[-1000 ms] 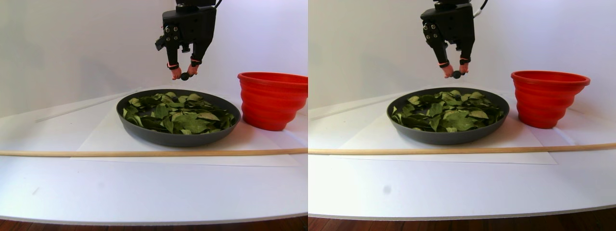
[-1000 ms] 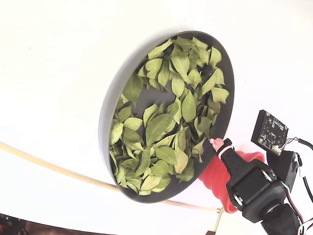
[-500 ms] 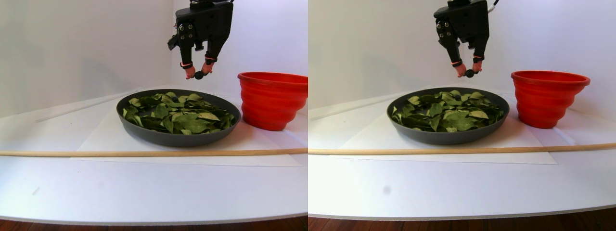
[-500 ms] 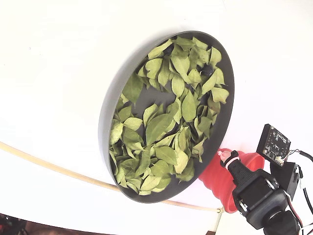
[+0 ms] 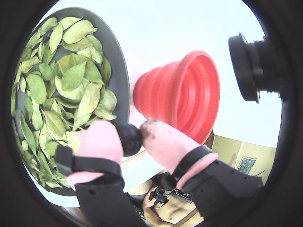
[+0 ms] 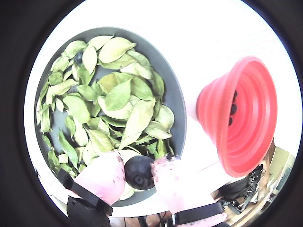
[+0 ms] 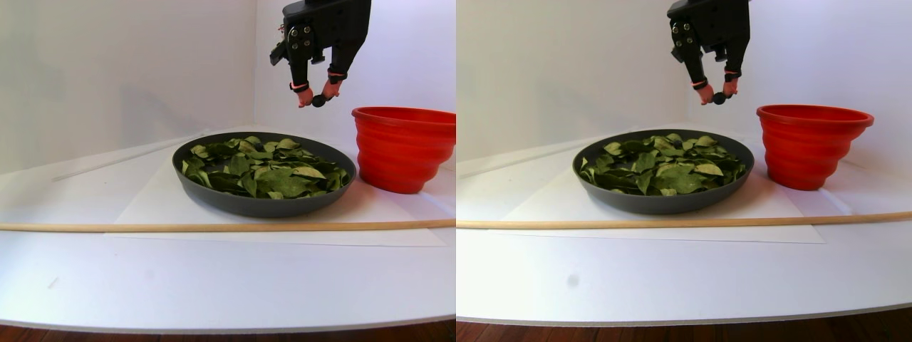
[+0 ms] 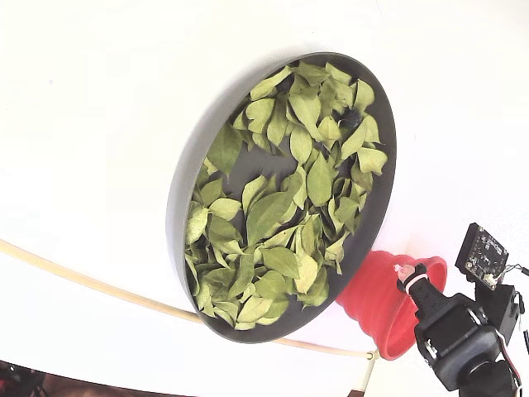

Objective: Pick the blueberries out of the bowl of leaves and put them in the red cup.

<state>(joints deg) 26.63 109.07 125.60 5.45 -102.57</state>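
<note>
one blueberry (image 6: 138,172) pinched between the hand's (image 6: 137,176) pink fingertips, apparently between bowl (image 7: 263,205) and red cup (image 7: 402,148), above both

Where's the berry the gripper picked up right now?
The blueberry is pinched in the gripper, in the air. In the stereo pair view it hangs between the bowl and the red cup, above rim height.

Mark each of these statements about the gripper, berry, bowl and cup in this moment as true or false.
1. The pink-tipped black gripper pinches a small dark blueberry. True.
2. The bright red ribbed plastic cup is empty. False: dark berries lie inside it in a wrist view.
3. The wide dark grey bowl holds green leaves. True.
4. The gripper rests among the leaves. False: it hangs above the bowl, near the cup.
5. The cup lies tipped over. False: it stands upright.
</note>
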